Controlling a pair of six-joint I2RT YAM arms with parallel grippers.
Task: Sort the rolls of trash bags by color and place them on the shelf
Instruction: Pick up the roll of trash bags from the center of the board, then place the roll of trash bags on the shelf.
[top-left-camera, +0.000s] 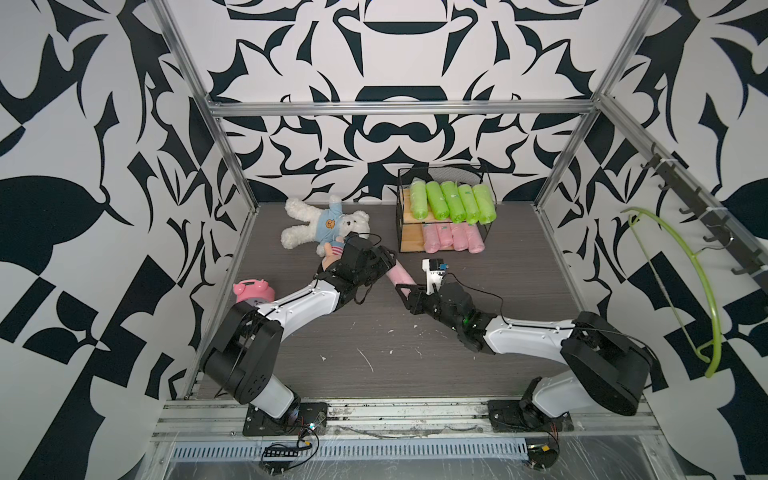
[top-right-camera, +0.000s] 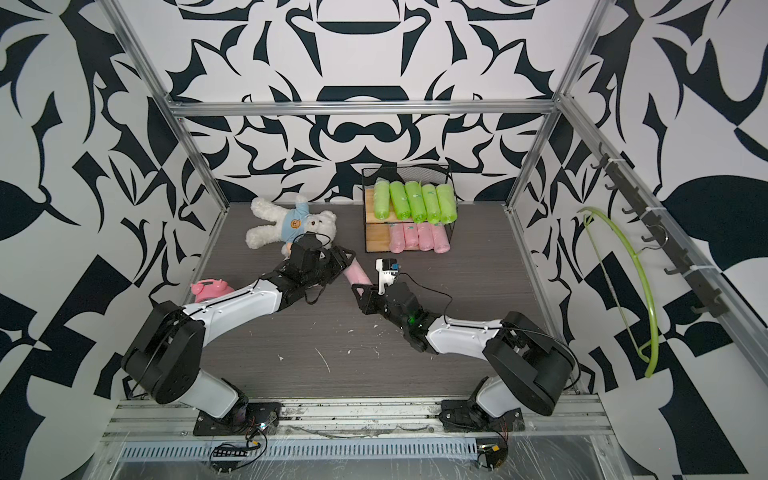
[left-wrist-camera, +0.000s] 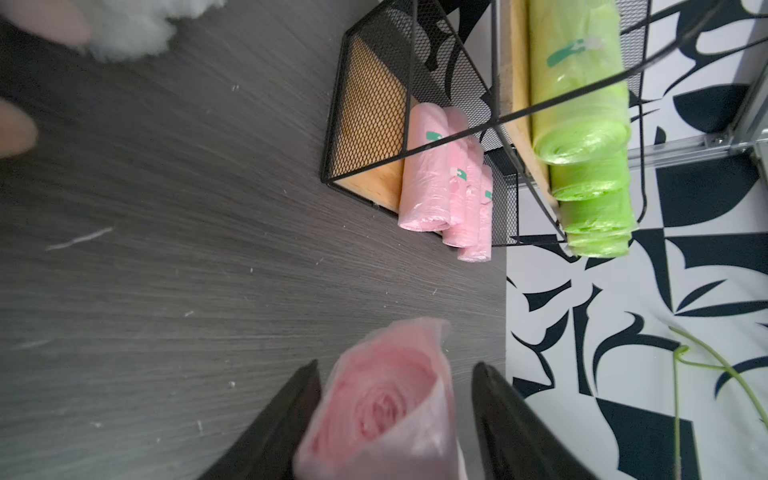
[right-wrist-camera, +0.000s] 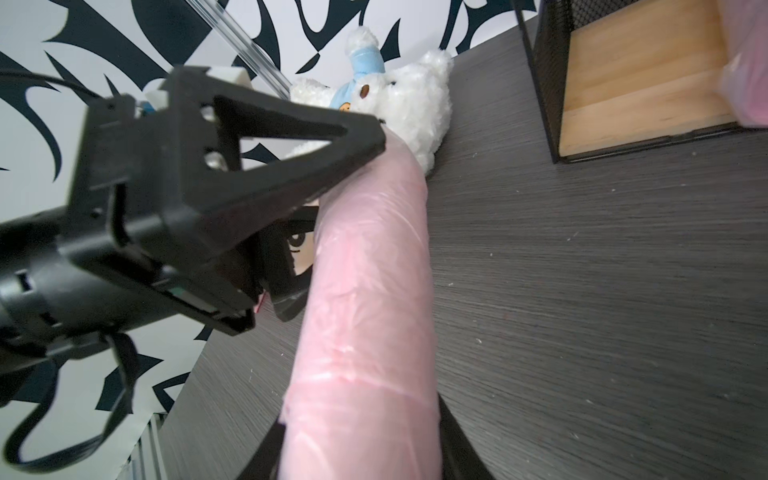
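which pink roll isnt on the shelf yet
The pink roll in front of the shelf, one end clamped in the right gripper; the other four pink rolls lie side by side on its lower board.

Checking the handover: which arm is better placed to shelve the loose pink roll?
Right. The right hand clasps one end of the pink roll; the left hand stands open around it. The shelf has bare lower-board space beside four pink rolls.
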